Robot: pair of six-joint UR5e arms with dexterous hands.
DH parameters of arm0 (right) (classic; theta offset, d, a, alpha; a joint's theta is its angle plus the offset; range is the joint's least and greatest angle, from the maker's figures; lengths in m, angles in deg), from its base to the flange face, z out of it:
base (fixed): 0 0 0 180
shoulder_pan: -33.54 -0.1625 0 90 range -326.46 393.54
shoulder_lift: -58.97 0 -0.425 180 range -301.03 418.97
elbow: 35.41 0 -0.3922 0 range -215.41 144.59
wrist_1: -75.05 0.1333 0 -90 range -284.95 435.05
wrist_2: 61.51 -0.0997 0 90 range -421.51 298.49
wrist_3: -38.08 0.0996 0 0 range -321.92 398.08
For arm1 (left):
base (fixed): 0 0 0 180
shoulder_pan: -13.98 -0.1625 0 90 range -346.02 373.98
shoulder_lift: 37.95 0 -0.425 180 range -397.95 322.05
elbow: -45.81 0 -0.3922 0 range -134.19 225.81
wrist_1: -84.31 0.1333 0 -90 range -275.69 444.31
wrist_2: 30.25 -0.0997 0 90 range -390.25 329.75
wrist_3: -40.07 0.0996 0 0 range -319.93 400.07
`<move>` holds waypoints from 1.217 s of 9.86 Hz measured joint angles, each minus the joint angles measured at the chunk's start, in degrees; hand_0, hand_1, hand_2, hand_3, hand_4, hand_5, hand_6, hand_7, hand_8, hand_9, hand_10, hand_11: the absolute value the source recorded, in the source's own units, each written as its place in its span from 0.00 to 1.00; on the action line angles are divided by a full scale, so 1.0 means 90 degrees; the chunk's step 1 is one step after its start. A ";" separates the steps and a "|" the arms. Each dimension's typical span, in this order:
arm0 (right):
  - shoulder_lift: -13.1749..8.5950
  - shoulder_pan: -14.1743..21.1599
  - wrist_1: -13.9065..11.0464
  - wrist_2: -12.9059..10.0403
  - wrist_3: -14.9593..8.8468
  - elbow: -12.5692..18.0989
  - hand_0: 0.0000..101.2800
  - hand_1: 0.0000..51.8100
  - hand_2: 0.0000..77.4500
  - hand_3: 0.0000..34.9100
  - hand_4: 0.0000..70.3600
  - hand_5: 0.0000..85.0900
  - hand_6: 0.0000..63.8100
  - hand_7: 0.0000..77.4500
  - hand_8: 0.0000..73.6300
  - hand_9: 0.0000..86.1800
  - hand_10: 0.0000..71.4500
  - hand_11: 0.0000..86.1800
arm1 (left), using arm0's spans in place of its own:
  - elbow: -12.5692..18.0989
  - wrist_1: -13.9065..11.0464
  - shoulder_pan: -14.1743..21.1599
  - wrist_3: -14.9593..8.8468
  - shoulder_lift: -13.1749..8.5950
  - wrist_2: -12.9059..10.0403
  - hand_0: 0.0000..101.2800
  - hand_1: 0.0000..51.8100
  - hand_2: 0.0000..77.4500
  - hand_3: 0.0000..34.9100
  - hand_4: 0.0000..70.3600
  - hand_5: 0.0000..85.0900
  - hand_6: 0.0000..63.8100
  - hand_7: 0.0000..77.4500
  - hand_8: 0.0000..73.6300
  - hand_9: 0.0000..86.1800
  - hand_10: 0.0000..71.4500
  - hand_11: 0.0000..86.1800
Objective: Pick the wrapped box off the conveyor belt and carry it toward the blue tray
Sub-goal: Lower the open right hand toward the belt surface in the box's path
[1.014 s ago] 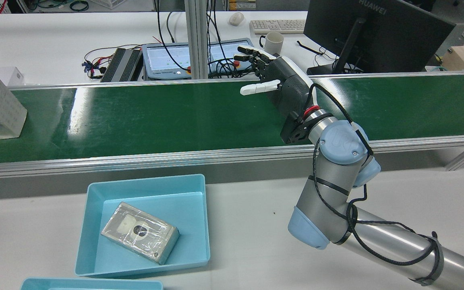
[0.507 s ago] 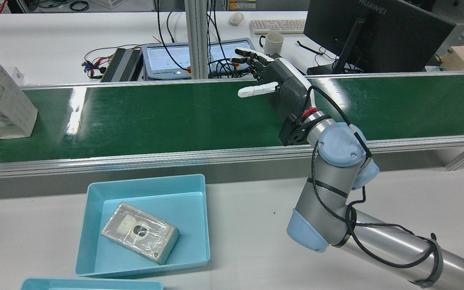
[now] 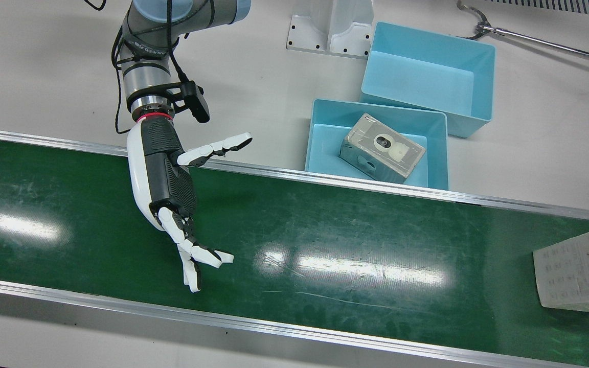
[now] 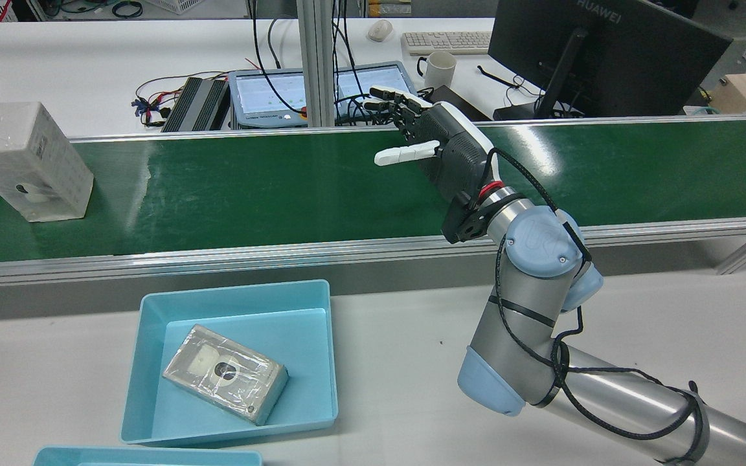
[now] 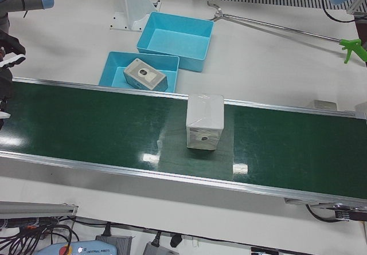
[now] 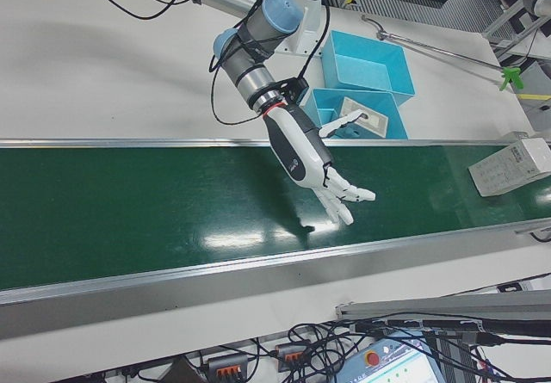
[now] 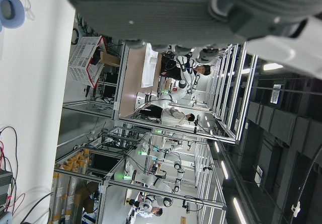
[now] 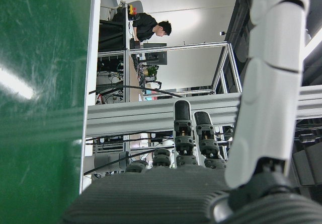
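Observation:
The wrapped box (image 4: 26,158) is a white, film-covered carton standing on the green conveyor belt (image 4: 269,188) at the rear view's far left. It also shows near the front view's right edge (image 3: 578,268) and mid-belt in the left-front view (image 5: 204,121). My right hand (image 4: 441,145) hovers open over the belt, fingers spread, well to the box's right and holding nothing (image 3: 169,189). The blue tray (image 4: 237,289) sits on the white table before the belt. Of my left hand only the dark palm, fingertips and part of the white thumb show.
Another wrapped box (image 4: 225,373) lies inside the blue tray. A second, empty blue tray (image 3: 427,76) stands beside it. A long reaching tool (image 5: 287,28) lies on the table. Aluminium rails (image 4: 282,252) edge the belt. Behind it stand a monitor (image 4: 606,58), a mug and cables.
The wrapped box has travelled along the belt to the right in the rear view. My right hand has shifted a little left and back toward the belt's near edge, still open.

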 joint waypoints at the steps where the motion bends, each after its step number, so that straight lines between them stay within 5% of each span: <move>1: 0.0000 0.0009 0.0005 0.0000 -0.0006 -0.0004 0.46 0.23 0.06 0.00 0.20 0.19 0.15 0.34 0.04 0.06 0.01 0.01 | 0.0000 0.0000 0.0000 0.0000 0.0000 0.0000 0.00 0.00 0.01 0.00 0.00 0.01 0.01 0.01 0.01 0.01 0.01 0.01; 5: -0.0179 0.0027 0.0059 0.0006 -0.0033 -0.0103 0.47 0.25 0.09 0.00 0.20 0.19 0.15 0.34 0.04 0.06 0.01 0.01 | 0.0000 0.0000 0.0000 0.0000 0.0000 0.0000 0.00 0.00 0.01 0.00 0.00 0.01 0.01 0.01 0.01 0.01 0.01 0.01; 9: -0.0264 0.0054 0.0831 0.0135 -0.0085 -0.0500 0.47 0.27 0.14 0.00 0.26 0.21 0.19 0.40 0.00 0.08 0.00 0.02 | 0.0000 0.0000 0.0000 0.0000 0.0000 0.0000 0.00 0.00 0.01 0.00 0.00 0.01 0.01 0.01 0.01 0.01 0.01 0.01; 12: -0.0416 0.0055 0.0352 0.0232 -0.0215 -0.0417 0.49 0.32 0.12 0.00 0.24 0.22 0.17 0.37 0.04 0.06 0.00 0.01 | 0.0000 0.0000 0.0000 0.0000 0.0000 0.0000 0.00 0.00 0.01 0.00 0.00 0.01 0.01 0.01 0.01 0.01 0.01 0.01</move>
